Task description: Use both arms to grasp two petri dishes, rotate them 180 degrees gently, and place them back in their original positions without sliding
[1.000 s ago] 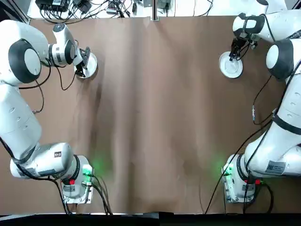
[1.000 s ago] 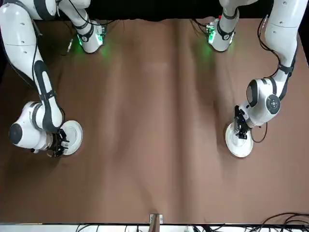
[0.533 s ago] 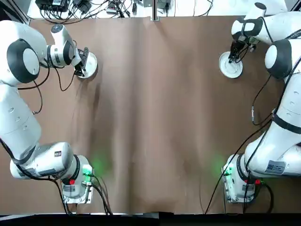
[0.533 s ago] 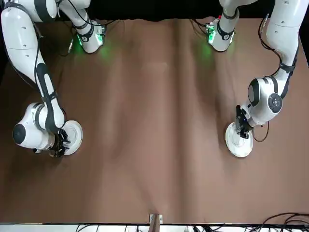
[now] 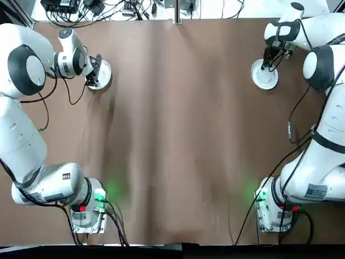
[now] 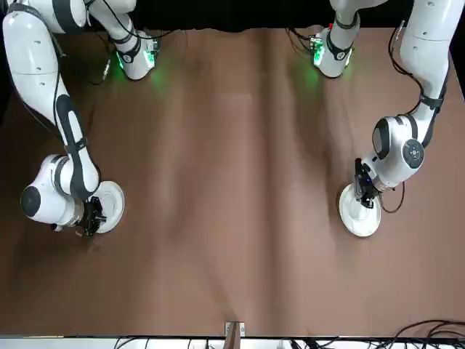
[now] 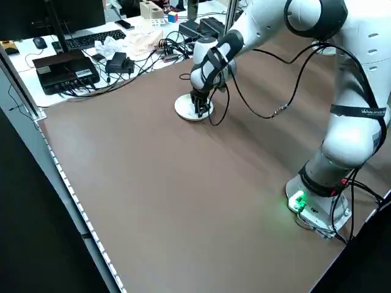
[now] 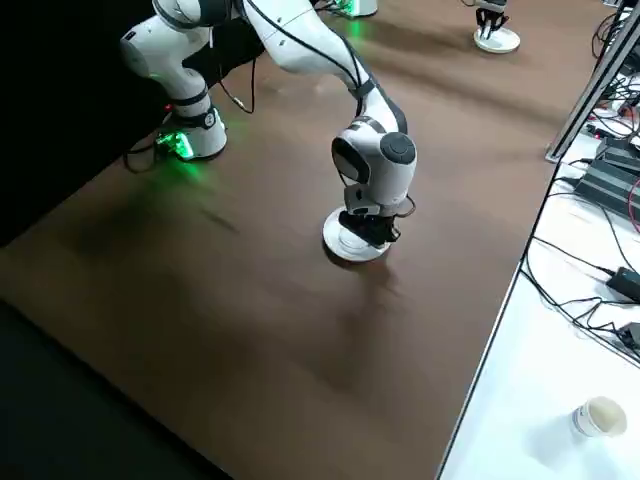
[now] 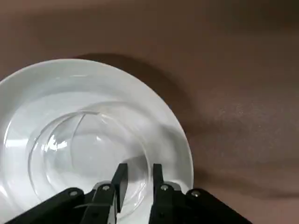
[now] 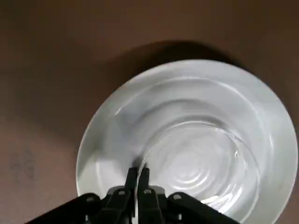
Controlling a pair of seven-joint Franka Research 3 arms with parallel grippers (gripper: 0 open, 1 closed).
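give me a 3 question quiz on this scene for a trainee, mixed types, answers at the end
1. Multiple choice: what does each clear dish lie on?
a) a white plate
b) a cardboard box
c) a folded towel

2. True or false: the left hand has its fingertips pressed together.

3. Fill in: the right hand has one finger on either side of its dish's ____.

Key: 1 a; 2 false (there is a gap between them); 3 rim
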